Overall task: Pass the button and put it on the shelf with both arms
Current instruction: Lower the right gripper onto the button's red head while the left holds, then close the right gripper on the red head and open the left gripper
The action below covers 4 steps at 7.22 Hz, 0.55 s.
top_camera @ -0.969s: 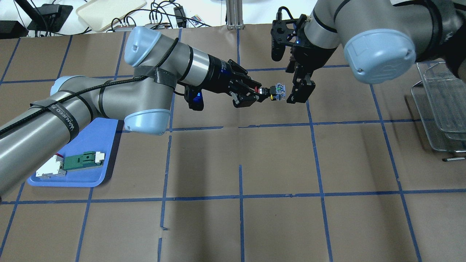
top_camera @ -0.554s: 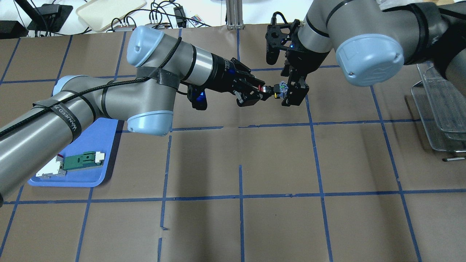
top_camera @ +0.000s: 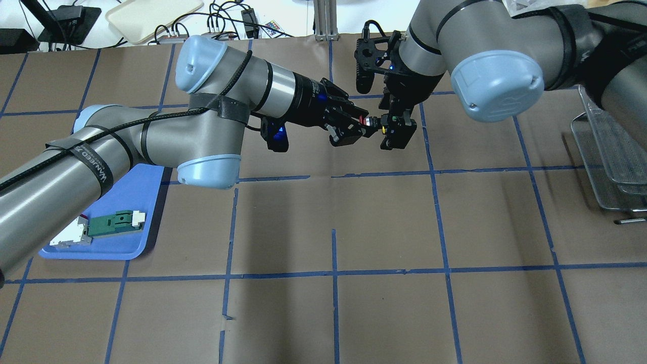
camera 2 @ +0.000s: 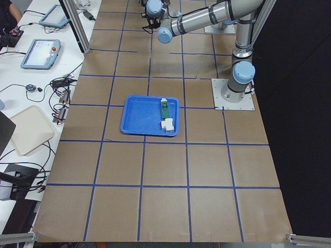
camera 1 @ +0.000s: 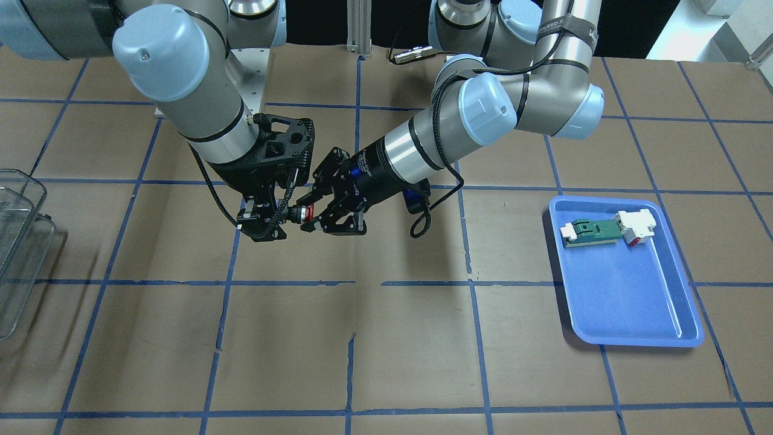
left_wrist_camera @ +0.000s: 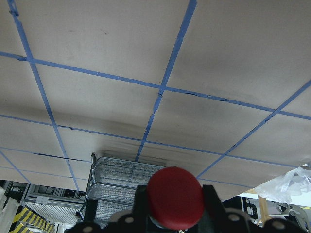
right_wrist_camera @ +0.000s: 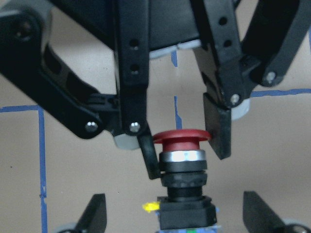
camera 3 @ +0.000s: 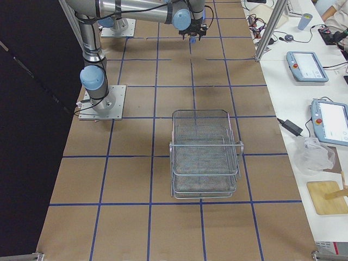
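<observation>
The button [top_camera: 371,123] is held in mid-air above the table, red cap toward my left arm. My left gripper [top_camera: 360,124] is shut on the red cap [right_wrist_camera: 181,137], one finger [right_wrist_camera: 148,160] on each side. My right gripper [top_camera: 393,130] is open; its fingertips [right_wrist_camera: 95,216] stand wide on either side of the button's back block without touching it. In the front-facing view the cap [camera 1: 308,212] shows between the two grippers. The back block is hidden in the overhead view. The shelf [top_camera: 609,146] stands at the table's right end, as the right exterior view [camera 3: 204,152] shows.
A blue tray [top_camera: 129,202] on the left holds a green-and-white flat part [top_camera: 113,222] and a white blocky part [top_camera: 71,235]. Brown table surface with blue tape lines lies below the grippers. Cables and a beige tray lie beyond the far edge.
My right gripper has moved left toward my left gripper, and its open fingers now straddle the button's back block. My left gripper still holds the button in nearly the same place.
</observation>
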{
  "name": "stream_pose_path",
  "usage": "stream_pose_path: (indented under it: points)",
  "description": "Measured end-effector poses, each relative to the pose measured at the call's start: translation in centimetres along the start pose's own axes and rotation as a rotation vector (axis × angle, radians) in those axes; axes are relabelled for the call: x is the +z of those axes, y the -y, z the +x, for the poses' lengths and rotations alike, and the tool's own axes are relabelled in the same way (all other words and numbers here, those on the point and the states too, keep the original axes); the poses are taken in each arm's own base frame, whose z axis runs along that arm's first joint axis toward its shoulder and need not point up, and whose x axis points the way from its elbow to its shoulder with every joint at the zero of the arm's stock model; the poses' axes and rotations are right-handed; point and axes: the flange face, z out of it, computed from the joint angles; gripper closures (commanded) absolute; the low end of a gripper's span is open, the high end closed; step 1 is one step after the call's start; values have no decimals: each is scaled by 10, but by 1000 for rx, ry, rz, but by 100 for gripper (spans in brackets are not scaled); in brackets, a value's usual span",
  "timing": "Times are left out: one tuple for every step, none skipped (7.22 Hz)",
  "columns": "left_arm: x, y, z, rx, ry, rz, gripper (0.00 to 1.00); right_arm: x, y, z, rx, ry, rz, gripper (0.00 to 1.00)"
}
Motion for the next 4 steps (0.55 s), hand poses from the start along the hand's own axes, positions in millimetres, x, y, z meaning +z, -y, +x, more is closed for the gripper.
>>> stream_pose_path:
  points:
    - [0, 0, 0, 1, -1, -1, 100, -1, -2, 1, -3, -3, -7, 96]
    - [0, 0, 0, 2, -2, -2, 100, -3, -2, 2, -4, -9, -10, 100]
    - [-1, -1, 0, 4, -4, -3, 100, -7, -1, 3, -6, -16, -9, 100]
    - [-1, -1, 0, 5, -5, -3, 100, -11, 0, 3, -8, -24, -8, 100]
